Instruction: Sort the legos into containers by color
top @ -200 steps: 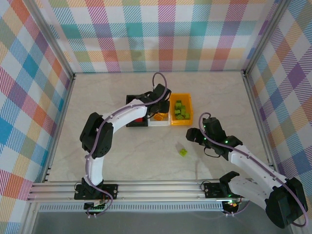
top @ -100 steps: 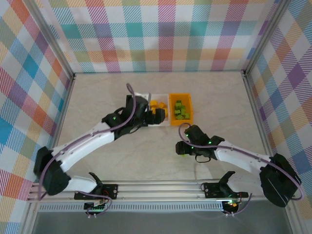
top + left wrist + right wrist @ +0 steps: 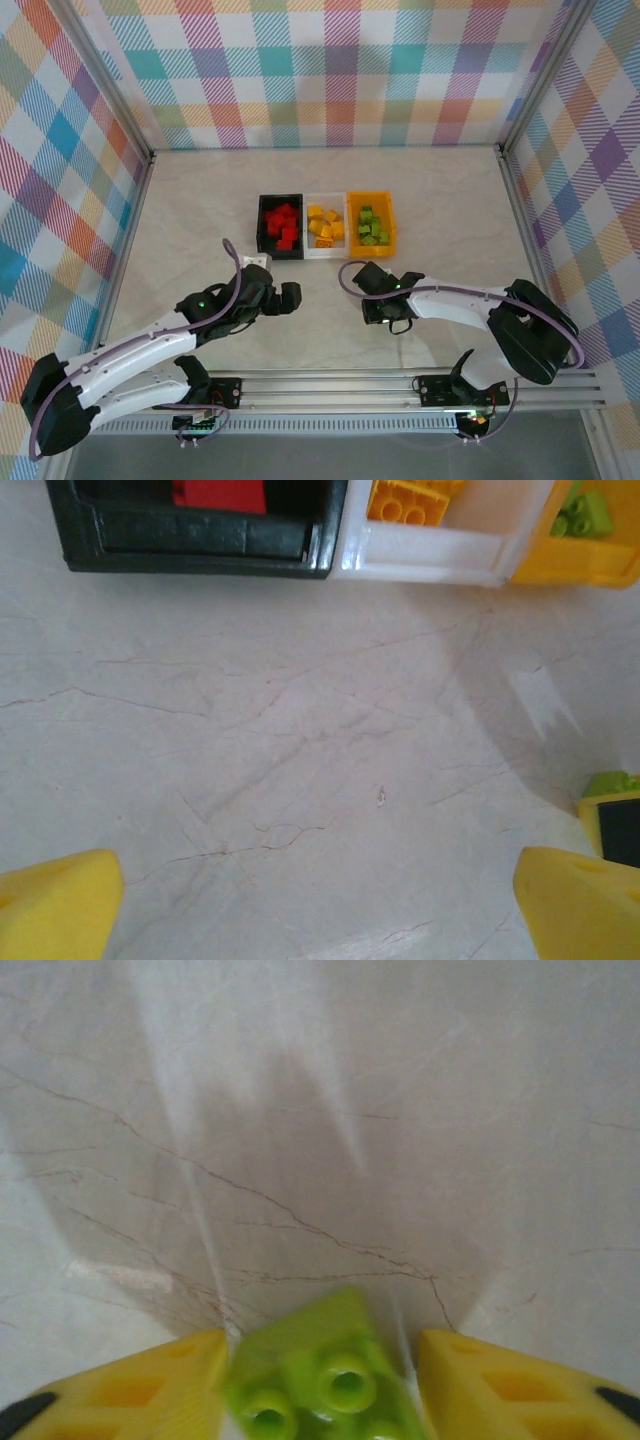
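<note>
Marbled table [image 3: 200,230] under plaid walls [image 3: 340,80]: from above, the black bin [image 3: 280,257] holds red legos [image 3: 281,222], the white bin [image 3: 326,255] yellow, the orange bin [image 3: 392,228] green. Left hand [image 3: 320,900] gapes wide over bare table. Right wrist view adds studs on a lime lego [image 3: 310,1360] lying between the right hand [image 3: 320,1385]'s fingers [image 3: 120,1390]; clamped or not, I cannot tell.

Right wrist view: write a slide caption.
Lime green lego between the yellow fingers of the right gripper, pale veined table beyond.
</note>
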Robot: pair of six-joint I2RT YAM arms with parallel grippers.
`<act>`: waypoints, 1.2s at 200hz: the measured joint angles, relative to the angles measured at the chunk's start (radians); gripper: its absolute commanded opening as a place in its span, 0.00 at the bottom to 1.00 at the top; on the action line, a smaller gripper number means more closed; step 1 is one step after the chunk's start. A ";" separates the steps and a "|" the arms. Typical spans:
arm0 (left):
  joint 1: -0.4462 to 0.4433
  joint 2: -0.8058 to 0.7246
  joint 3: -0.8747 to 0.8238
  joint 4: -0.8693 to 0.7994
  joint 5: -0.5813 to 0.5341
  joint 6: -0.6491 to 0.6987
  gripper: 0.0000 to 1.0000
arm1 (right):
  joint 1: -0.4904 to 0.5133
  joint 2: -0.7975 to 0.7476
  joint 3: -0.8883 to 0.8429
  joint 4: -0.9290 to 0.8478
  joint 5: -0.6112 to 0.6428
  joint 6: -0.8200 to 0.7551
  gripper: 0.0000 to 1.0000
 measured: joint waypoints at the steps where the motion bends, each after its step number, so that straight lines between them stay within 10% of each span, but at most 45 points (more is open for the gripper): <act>1: 0.000 -0.002 0.000 0.000 -0.001 0.000 1.00 | 0.000 0.000 0.000 0.000 0.001 -0.001 0.42; 117: 0.000 -0.115 -0.005 -0.051 -0.066 -0.010 1.00 | -0.119 -0.069 0.281 0.021 0.017 -0.077 0.30; 173: 0.000 -0.143 -0.025 -0.092 -0.075 -0.030 1.00 | -0.284 0.241 0.578 0.076 0.014 -0.134 0.31; 240: 0.000 -0.194 -0.025 -0.121 -0.108 -0.033 1.00 | -0.317 0.388 0.712 0.100 0.003 -0.170 0.77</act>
